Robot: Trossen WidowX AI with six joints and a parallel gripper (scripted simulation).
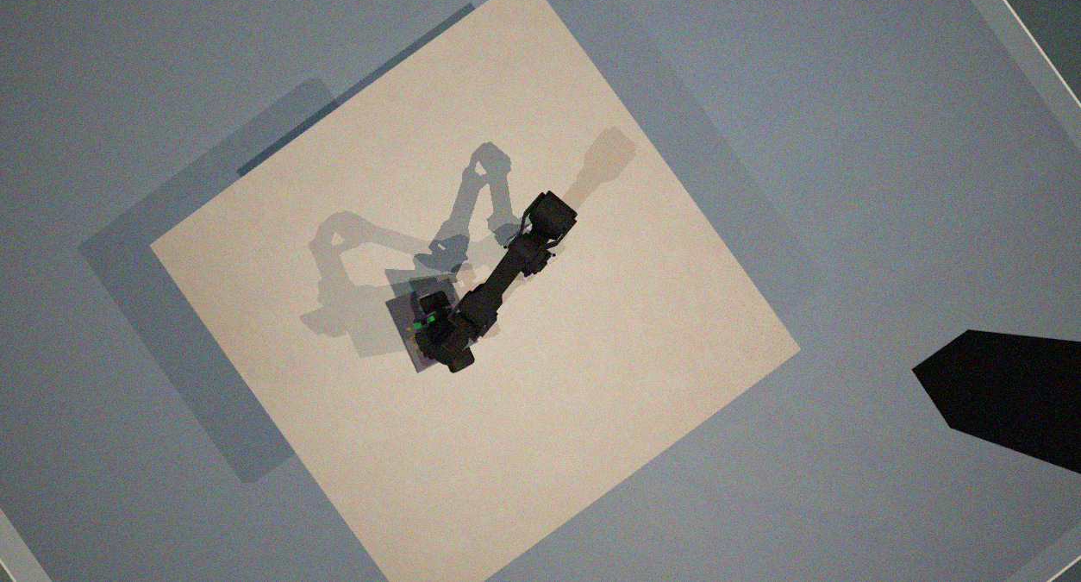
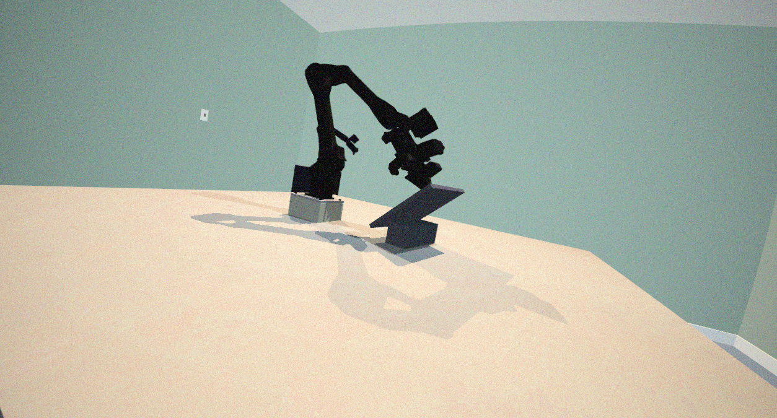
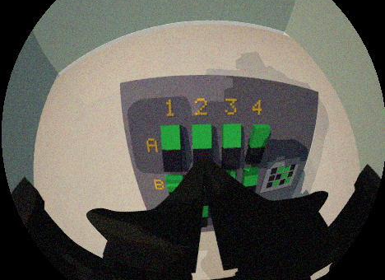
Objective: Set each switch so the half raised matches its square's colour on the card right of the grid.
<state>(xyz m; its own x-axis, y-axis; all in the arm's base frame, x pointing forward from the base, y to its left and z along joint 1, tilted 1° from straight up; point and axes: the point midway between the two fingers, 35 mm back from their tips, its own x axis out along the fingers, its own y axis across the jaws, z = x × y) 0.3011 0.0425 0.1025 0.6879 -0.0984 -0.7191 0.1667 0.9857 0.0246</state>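
Observation:
A tilted dark panel carries rocker switches. In the wrist view, switches A1, A2, A3 and A4 show green far halves and dark near halves; A4 looks differently tilted from A1. Switches B1 and B4 show mostly green. My gripper is shut and empty, its tips over A2's near half; contact is unclear. It hides B2 and most of B3 and row C. The card shows small green and dark squares.
The panel stands on a dark block on the pale table. The arm's grey base block stands behind and left of it in the exterior view. Shadows of the arm cross the panel and table.

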